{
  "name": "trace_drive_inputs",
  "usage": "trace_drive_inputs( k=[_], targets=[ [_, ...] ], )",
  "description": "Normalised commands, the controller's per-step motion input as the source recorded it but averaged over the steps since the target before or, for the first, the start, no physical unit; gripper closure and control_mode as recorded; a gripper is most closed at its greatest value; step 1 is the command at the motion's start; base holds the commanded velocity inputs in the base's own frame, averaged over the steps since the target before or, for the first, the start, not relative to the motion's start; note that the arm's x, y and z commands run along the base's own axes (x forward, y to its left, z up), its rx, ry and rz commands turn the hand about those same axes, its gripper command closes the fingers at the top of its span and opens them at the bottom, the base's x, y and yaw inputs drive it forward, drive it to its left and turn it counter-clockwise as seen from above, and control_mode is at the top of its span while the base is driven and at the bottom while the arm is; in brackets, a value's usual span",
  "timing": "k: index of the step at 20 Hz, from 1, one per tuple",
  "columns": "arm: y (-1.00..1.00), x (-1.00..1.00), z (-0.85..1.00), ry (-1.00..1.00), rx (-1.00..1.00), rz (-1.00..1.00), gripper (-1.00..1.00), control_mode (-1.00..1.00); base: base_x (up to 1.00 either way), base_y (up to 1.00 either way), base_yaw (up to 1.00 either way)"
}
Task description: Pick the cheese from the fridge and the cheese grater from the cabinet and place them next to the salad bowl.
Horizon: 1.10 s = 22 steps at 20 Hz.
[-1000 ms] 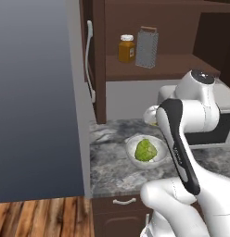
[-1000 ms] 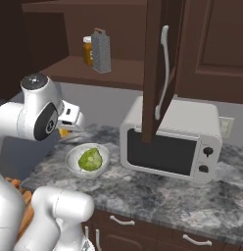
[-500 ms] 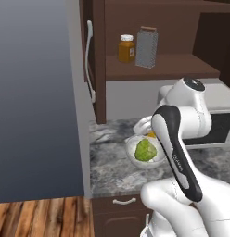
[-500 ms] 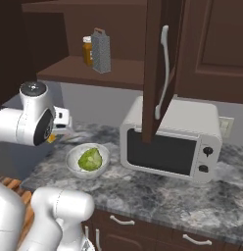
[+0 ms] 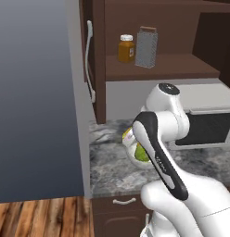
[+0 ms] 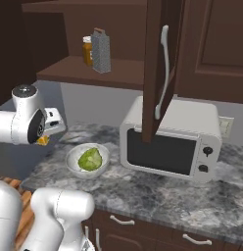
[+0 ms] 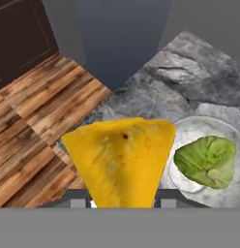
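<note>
My gripper (image 6: 45, 138) is clamped on the cheese (image 7: 123, 162), just left of the bowl (image 6: 87, 161), over bare counter (image 6: 157, 188).

Mottled grey stone counter (image 6: 157, 193), perforated metal cheese grater (image 6: 101, 51).

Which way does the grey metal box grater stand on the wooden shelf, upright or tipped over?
Upright: the grey metal box grater stands on its base, thin handle on top, beside the amber jar.
</note>
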Motion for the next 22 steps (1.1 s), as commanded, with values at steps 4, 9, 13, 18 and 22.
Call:
trace_drive_inputs(
  k=[4,9,13,18,22],
  targets=[
    [0.14,0.17,-0.35,0.08,-0.17,0.27,1.00,-1.00,0.00,0.00,0.00],
    [-0.01,0.22,-0.46,0.15,-0.13,0.30,1.00,-1.00,0.00,0.00,0.00],
    [0.01,0.29,-0.41,0.13,0.00,0.27,1.00,-1.00,0.00,0.00,0.00],
    [0.07,0.40,-0.36,0.01,0.00,0.19,1.00,-1.00,0.00,0.00,0.00],
    [0.12,0.50,-0.32,0.00,-0.04,0.11,1.00,-1.00,0.00,0.00,0.00]
  ],
)
